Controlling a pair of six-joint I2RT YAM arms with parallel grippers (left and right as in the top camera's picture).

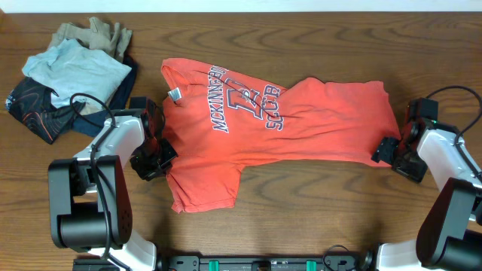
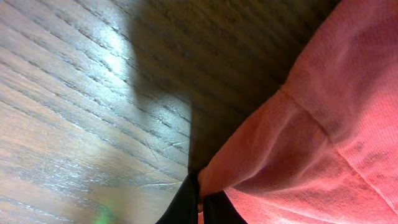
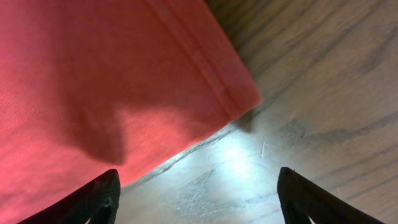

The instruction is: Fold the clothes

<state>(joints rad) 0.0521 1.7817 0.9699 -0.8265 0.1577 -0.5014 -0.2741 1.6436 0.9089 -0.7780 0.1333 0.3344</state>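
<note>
Overhead view. A brown wood-grain table [image 1: 301, 218] fills nearly the whole field. Its grain runs from 9 to 3 o'clock, and a pale strip shows beyond its far edge at 12 o'clock. No more of the room can be seen.

The coral-red T-shirt [image 1: 301, 124] lies at the centre of the table, lengthwise from 9 to 3 o'clock. Its collar end is toward 9 and its hem toward 3. One sleeve [image 1: 203, 188] spreads out toward 7 o'clock. The white lettering [image 1: 245, 102] faces up and reads sideways, with a small white tag [image 1: 175, 95] at the collar. The cloth is flat but wrinkled.

At 10 o'clock, apart from the shirt, sits a heap of other garments [image 1: 68, 75] in light blue, tan and dark patterned cloth.

The left hand [image 1: 156, 150] meets the shirt's 9 o'clock edge. In its wrist view the dark fingertips [image 2: 186, 208] are pressed together with a fold of red fabric pinched between them. The cloth casts a soft shadow on the glossy wood.

The right hand [image 1: 389, 150] stands at the hem's 3 o'clock corner. In its wrist view the two fingers [image 3: 93, 199] are spread wide apart, holding nothing. Bare table shows between them, with the stitched hem corner [image 3: 239, 93] just ahead.

A black rail [image 1: 263, 263] borders the table at 6 o'clock.
</note>
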